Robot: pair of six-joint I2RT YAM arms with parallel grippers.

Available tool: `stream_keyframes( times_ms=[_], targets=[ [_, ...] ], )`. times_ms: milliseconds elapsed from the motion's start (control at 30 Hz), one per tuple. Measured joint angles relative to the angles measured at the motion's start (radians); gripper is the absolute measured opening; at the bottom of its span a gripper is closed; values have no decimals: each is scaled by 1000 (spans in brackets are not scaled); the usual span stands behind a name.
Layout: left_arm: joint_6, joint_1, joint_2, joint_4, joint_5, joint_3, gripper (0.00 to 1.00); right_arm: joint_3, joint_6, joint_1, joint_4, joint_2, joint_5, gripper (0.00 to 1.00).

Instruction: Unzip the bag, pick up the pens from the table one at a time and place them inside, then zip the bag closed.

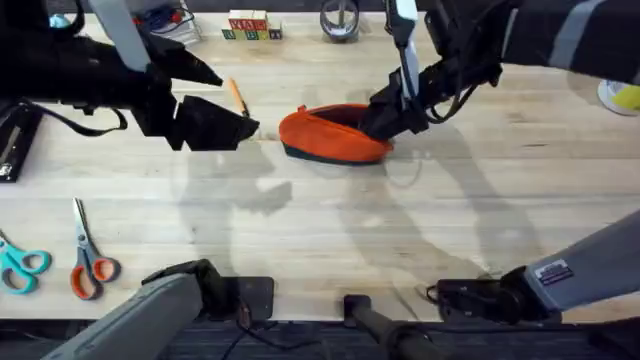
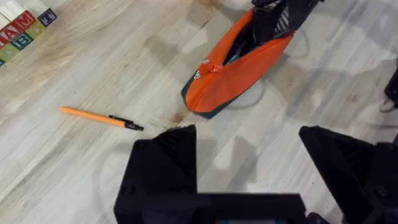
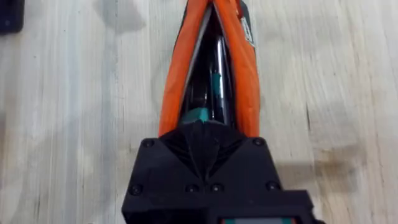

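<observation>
The orange bag [image 1: 330,137] lies in the middle of the table [image 1: 330,230] with its zipper open. My right gripper [image 1: 385,115] is at the bag's right end, fingers pressed together inside the opening [image 3: 202,127]. A dark pen with a teal band [image 3: 217,68] lies in the bag [image 3: 177,87] and runs up to the fingertips. One orange pen [image 1: 238,97] rests on the wood left of the bag; it also appears in the left wrist view [image 2: 99,118]. My left gripper [image 1: 220,125] hovers open just in front of that pen, holding nothing. From there the bag [image 2: 239,71] lies to the right.
Orange-handled scissors [image 1: 92,265] and teal-handled scissors [image 1: 20,265] lie at the front left. Letter blocks [image 1: 250,25] and a round metal object [image 1: 340,18] stand along the back edge. A black object [image 1: 15,140] sits at the left edge.
</observation>
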State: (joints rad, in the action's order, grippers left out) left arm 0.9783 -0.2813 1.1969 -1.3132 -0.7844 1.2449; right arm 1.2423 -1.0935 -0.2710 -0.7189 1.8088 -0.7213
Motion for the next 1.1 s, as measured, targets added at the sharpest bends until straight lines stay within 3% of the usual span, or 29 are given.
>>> stream_keyframes(
  times_ms=[100,133,200,333,367,1100],
  targets=[
    [0,0,0,0,0,0,993,1,0,0,0,0,0,39],
    [0,0,0,0,0,0,993,1,1,0,0,0,0,91],
    [0,0,0,0,0,0,993,1,0,0,-1,0,0,321],
    [0,0,0,0,0,0,993,1,0,-1,-6,0,0,908],
    [0,0,0,0,0,0,993,1,-3,-1,-6,0,0,969],
    [0,0,0,0,0,0,994,1,-3,-2,-7,0,0,995]
  ],
)
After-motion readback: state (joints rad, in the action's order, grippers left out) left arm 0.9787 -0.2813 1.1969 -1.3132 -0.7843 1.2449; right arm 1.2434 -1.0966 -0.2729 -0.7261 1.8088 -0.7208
